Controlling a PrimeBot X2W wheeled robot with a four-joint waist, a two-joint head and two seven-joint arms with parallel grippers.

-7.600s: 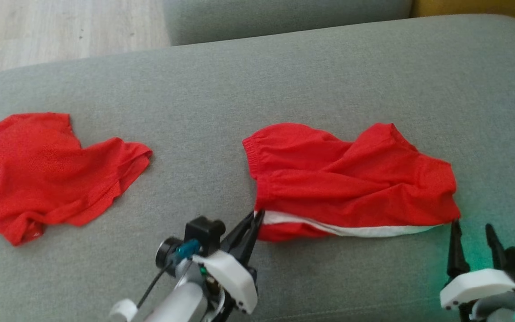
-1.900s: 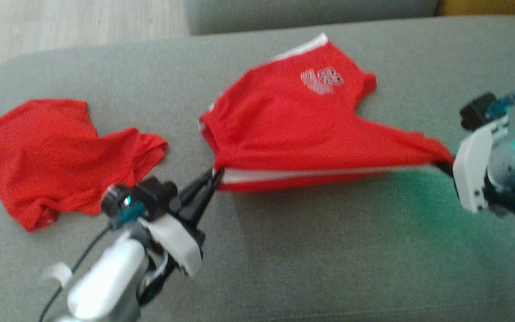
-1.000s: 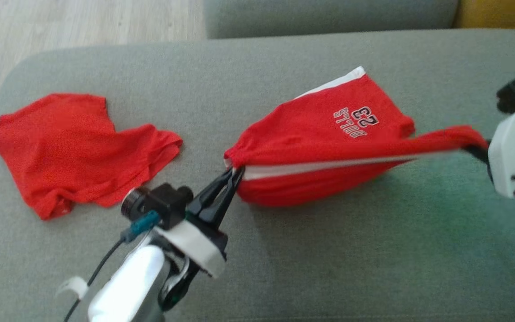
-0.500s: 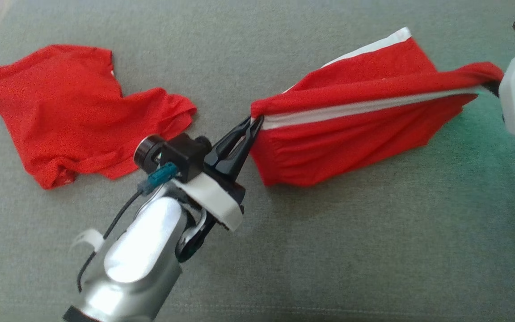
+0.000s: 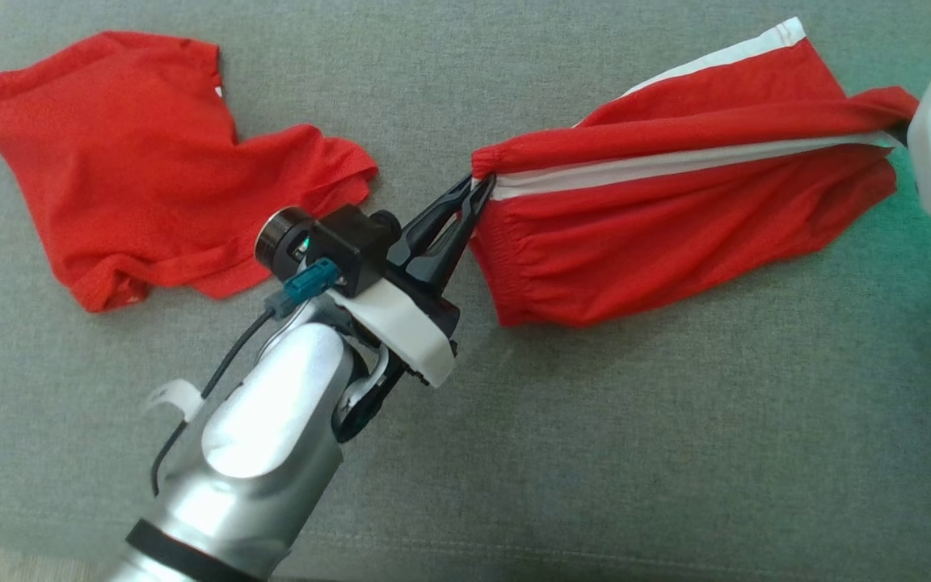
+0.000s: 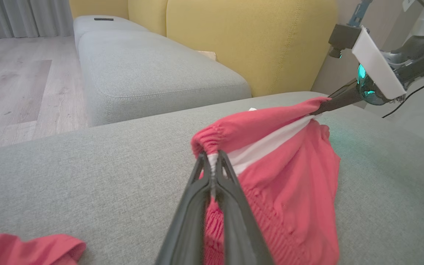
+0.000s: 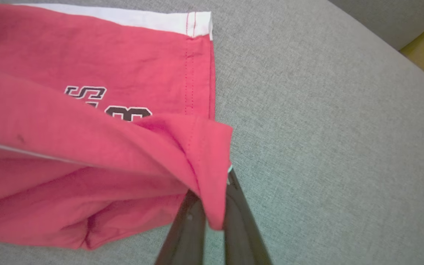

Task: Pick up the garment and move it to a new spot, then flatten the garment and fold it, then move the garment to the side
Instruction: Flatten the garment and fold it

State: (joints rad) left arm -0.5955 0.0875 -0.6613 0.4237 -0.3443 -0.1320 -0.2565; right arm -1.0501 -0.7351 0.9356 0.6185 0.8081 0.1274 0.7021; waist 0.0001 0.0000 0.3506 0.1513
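Clenched, the left tool point(image 5: 478, 187) pinches the gathered elastic waistband of the smooth red shorts with a white side stripe point(image 5: 676, 234), which sag onto the grey woven sofa cushion point(image 5: 595, 453). The right tool point(image 7: 212, 200) clamps what seems a hem corner; beyond lies a crumpled red mesh garment point(image 5: 134, 153).

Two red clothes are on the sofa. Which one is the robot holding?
The red shorts with the white stripe, pinched at both ends by the left gripper and right gripper. The plain red top lies loose on the cushion, untouched.
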